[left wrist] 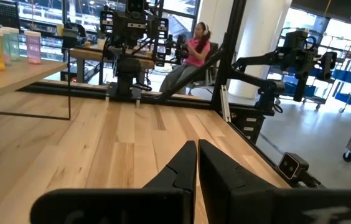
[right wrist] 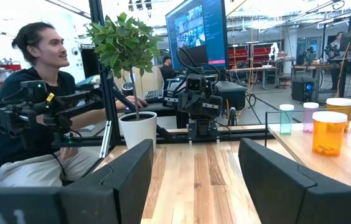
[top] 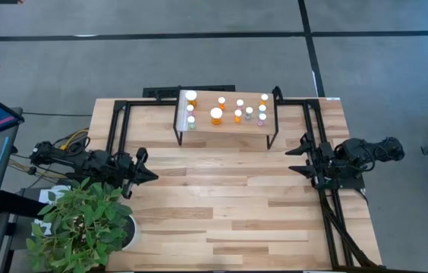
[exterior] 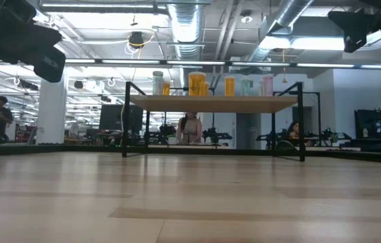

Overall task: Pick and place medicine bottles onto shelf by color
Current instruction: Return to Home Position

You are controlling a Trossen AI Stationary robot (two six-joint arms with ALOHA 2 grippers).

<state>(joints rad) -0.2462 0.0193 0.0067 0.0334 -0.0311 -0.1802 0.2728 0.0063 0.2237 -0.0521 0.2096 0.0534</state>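
– Orange-bodied medicine bottles [top: 237, 116]: report location.
– They stand upright with white caps on, spread across the shelf [top: 229, 129] from end to end. The shelf lies between the two pincers, offset toward the far edge of the bench [top: 221, 205] and well apart from both. The large orange bottle [right wrist: 329, 132] is the broadest unit in that group.

– Other colours?
– In the right wrist view, a green bottle [right wrist: 286, 118] and a pink bottle [right wrist: 310, 116] stand side by side at the shelf end farthest from the right pincer [right wrist: 194, 155]. More pale green and pink units stand at the end nearest it.

– Contents of the bottles?
– The bodies are translucent. What is inside cannot be told in any view.

– Left pincer [left wrist: 196, 146]: state.
– Its fingers are drawn together with only a thin slit between them, holding nothing. It sits above the left side of the bench and points across at the right pincer.

– Right pincer: state.
– Its fingers are spread wide and hold nothing. It sits above the right side of the bench, facing the left pincer.

– Other items?
– A potted plant [top: 85, 220] stands just beside the left pincer, toward the near edge. A seated person [right wrist: 32, 93] is beyond the bench on that side.
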